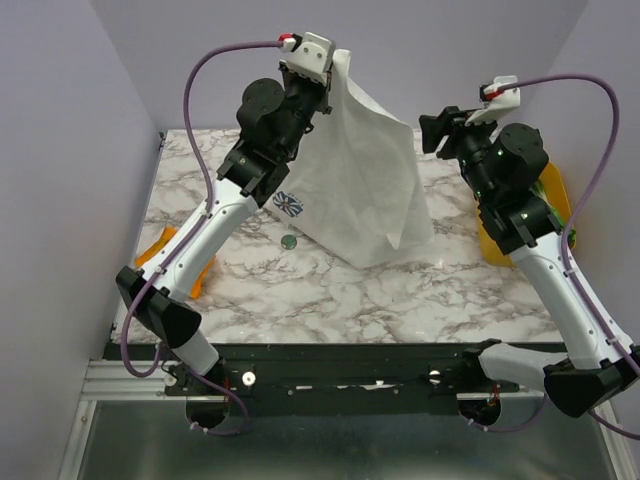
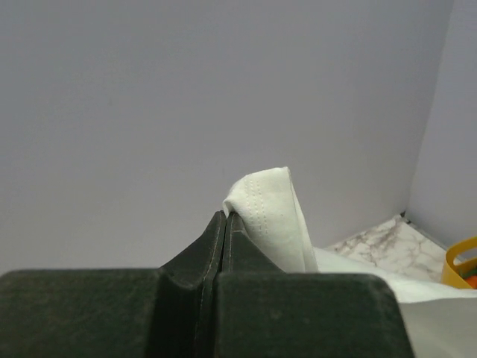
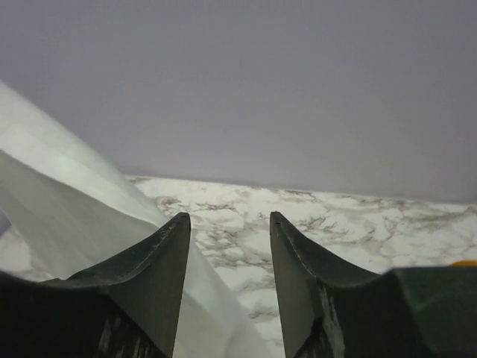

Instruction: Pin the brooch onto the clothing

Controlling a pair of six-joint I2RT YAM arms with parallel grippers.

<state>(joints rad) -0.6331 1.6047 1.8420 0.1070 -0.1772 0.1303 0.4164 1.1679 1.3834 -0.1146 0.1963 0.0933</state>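
Observation:
The clothing (image 1: 365, 175), a white T-shirt, hangs from my left gripper (image 1: 325, 75), which is raised high at the back and shut on a hemmed fold (image 2: 264, 212) of the cloth. The shirt's lower part rests on the marble table, and its blue print (image 1: 288, 204) shows beside the left arm. On the table just in front of the print lies the brooch (image 1: 288, 241), a tiny dark green disc. My right gripper (image 1: 432, 130) is lifted to the right of the shirt, open and holding nothing. Its fingertips (image 3: 179, 227) stand apart, with the cloth (image 3: 67, 209) to their left.
An orange-yellow container (image 1: 555, 200) sits at the table's right edge behind the right arm; its rim (image 2: 462, 261) shows in the left wrist view. Another orange object (image 1: 165, 250) lies at the left edge under the left arm. Grey walls close in the back and sides.

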